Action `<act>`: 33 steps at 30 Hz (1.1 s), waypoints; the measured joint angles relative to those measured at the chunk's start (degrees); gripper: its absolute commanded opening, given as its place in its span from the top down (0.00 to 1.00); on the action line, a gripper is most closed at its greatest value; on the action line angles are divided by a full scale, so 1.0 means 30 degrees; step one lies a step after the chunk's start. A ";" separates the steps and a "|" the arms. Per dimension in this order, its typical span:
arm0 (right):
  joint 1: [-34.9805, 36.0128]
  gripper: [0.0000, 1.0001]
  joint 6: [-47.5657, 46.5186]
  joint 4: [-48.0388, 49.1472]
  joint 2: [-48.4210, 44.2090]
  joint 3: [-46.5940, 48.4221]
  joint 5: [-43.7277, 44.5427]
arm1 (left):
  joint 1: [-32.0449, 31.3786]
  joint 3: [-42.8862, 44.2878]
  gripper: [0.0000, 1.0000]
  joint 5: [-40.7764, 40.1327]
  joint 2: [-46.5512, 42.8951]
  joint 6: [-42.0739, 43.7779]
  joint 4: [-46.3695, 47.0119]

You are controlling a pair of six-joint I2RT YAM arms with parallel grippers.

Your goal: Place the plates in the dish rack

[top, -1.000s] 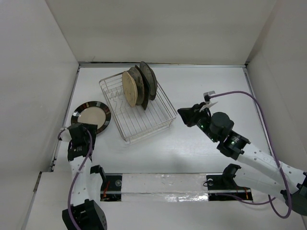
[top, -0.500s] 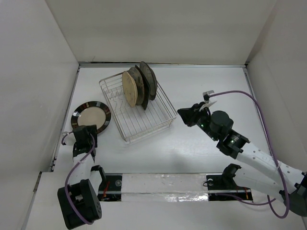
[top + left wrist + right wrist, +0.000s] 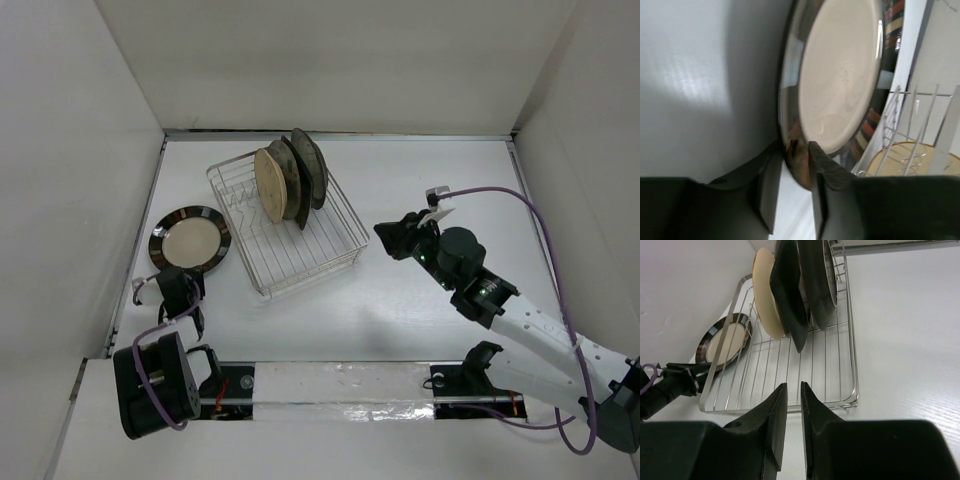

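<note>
A cream plate with a dark striped rim (image 3: 190,238) lies flat on the table left of the dish rack (image 3: 300,262). My left gripper (image 3: 179,276) is at its near edge. In the left wrist view the jaws (image 3: 800,150) pinch that rim (image 3: 840,75), one finger above and one below. At least four plates stand on edge in the rack: a tan round one (image 3: 268,185), a dark square one (image 3: 290,190) and dark round ones (image 3: 312,168). My right gripper (image 3: 388,240) hovers just right of the rack, its fingers (image 3: 792,387) a narrow gap apart and empty.
White walls enclose the table on the left, back and right. The rack's near half (image 3: 825,365) is bare wire, with the standing plates (image 3: 787,295) at its far end. A purple cable (image 3: 500,195) loops over the right arm.
My left arm has dropped low toward the near edge and its jaws have closed from wide open onto the striped plate's rim. The right arm has barely moved.
</note>
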 measured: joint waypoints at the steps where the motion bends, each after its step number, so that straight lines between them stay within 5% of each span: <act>1: 0.0000 0.77 0.0022 0.0000 0.0000 -0.0007 -0.0015 | 0.0029 -0.0204 0.79 -0.0109 -0.0182 0.0022 -0.0007; 4: 0.0000 0.77 0.0058 0.0007 -0.0007 -0.0007 -0.0015 | 0.0510 -0.0525 1.00 0.0015 -0.0714 0.0117 0.0153; 8: 0.0000 0.77 0.0124 0.0015 0.0000 -0.0007 -0.0029 | 0.1399 -0.0546 1.00 0.0423 -0.1909 0.0663 0.0758; 16: 0.0000 0.78 0.0146 0.0102 0.0138 -0.0102 -0.0080 | 0.1596 -0.0401 1.00 -0.0073 -0.7723 0.2871 -0.4692; 33: -0.0364 0.78 0.0182 0.0240 -0.1311 -0.0933 0.0335 | 0.2441 0.5413 1.00 -0.1326 -0.8473 0.7992 -1.0258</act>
